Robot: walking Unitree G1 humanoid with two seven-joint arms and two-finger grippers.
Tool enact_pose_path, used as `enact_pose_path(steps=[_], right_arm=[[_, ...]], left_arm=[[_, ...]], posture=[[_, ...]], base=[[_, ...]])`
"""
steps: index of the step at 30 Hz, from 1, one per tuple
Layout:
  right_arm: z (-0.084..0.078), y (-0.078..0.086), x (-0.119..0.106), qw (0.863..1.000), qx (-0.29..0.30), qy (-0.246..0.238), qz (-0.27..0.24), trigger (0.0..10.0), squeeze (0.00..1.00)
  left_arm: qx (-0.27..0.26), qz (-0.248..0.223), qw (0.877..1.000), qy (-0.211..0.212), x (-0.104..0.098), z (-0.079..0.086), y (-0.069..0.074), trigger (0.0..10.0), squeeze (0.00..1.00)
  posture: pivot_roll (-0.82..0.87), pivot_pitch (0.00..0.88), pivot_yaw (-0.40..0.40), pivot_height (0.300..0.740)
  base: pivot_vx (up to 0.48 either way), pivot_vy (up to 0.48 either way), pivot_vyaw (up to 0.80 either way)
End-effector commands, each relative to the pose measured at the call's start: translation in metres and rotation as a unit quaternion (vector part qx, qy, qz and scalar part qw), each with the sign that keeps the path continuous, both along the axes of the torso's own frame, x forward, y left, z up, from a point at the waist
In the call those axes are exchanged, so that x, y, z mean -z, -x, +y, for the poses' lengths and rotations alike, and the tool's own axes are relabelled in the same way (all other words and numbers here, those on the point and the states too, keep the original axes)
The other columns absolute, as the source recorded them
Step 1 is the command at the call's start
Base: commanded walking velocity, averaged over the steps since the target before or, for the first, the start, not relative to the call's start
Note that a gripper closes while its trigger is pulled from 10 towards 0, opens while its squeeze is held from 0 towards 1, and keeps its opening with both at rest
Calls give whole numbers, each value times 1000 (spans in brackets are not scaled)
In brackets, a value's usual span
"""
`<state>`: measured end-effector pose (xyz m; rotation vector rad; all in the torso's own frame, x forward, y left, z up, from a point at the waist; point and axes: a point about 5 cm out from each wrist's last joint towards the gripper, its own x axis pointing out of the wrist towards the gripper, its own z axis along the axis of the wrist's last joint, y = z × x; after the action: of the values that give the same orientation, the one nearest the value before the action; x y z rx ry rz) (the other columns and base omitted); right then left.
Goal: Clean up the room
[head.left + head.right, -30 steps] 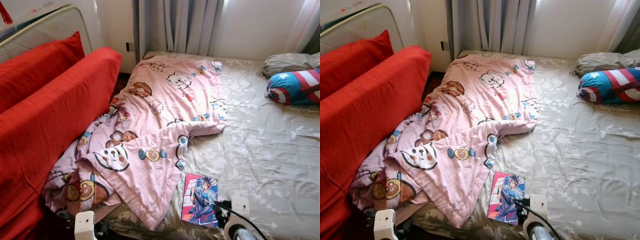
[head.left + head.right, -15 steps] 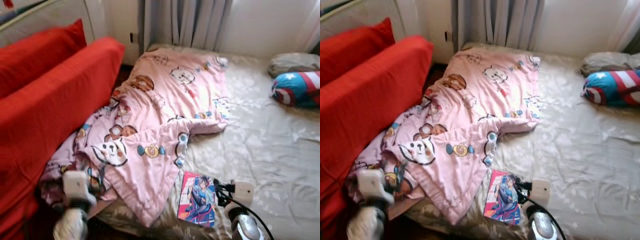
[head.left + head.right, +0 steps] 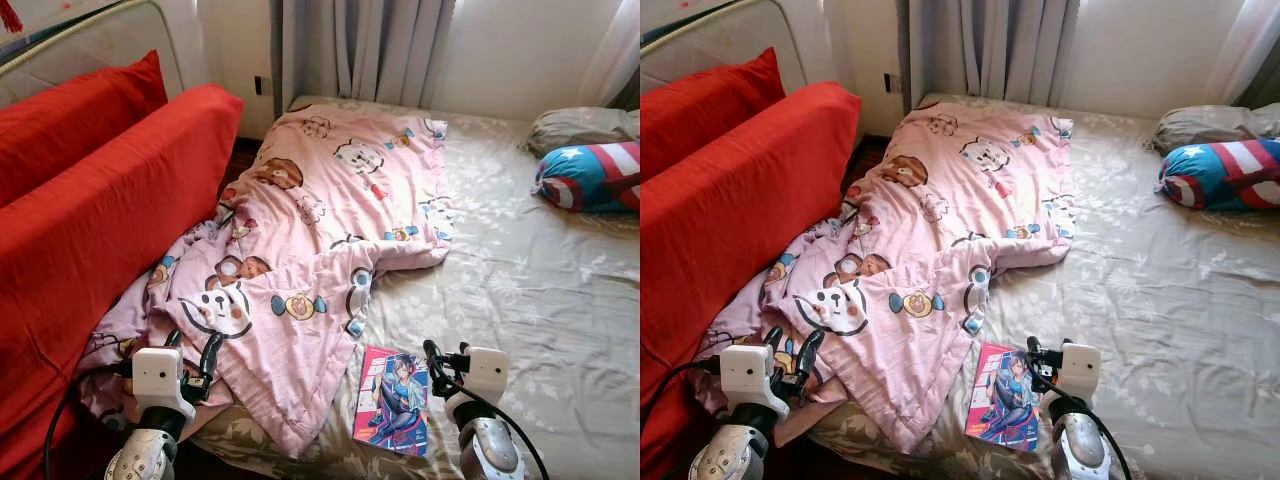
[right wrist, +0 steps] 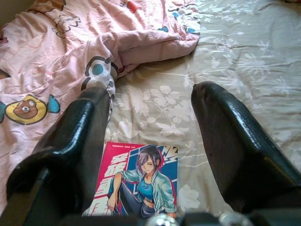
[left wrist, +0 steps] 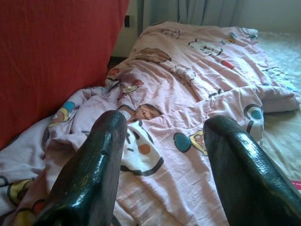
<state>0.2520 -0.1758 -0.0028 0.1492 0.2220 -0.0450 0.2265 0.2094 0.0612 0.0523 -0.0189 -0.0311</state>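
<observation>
Since a second ago, both arms have risen into the head camera's lower edge, their elbows cut off. Now the left gripper (image 3: 190, 352) hovers over the rumpled near corner of the pink cartoon-print quilt (image 3: 310, 260), fingers spread apart and holding nothing; the quilt's lowest folds sink out of sight between the bed (image 3: 540, 290) and the red sofa (image 3: 90, 230). Over a glossy comic book (image 3: 393, 398) lying flat on the floral beige sheet hangs the right gripper (image 3: 1032, 358), likewise open and empty. Its wrist camera shows the cover drawing (image 4: 136, 181) clearly, with the lower edge hidden behind the fingers. A shield-patterned pillow (image 3: 592, 175) is cropped at the far edge.
</observation>
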Motion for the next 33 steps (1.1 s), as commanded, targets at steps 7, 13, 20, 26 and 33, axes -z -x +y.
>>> enact_pose_path(steps=[7,13,20,26,33], right_arm=[[4,0,-5,999,-24,41,-8,10000,0],[5,-2,-7,999,-24,40,-10,10000,0],[10,-4,-9,999,-28,36,-18,10000,0],[16,-8,-10,999,-33,37,-18,10000,0],[16,-8,-5,999,-32,40,7,10000,0]], left_arm=[[-5,7,999,31,-8,-3,-4,10000,0],[-8,8,999,35,-10,-5,-6,10000,0],[-11,11,999,35,-11,-7,-7,10000,0],[-13,11,999,36,-12,-7,-9,10000,0],[-15,16,999,37,-12,-8,-10,10000,0]], posture=[[90,0,-67,740],[90,19,-69,718],[92,60,-71,693],[93,74,-70,693],[94,88,-71,678]], base=[[0,0,0],[0,0,0],[0,0,0],[0,0,0],[0,0,0]])
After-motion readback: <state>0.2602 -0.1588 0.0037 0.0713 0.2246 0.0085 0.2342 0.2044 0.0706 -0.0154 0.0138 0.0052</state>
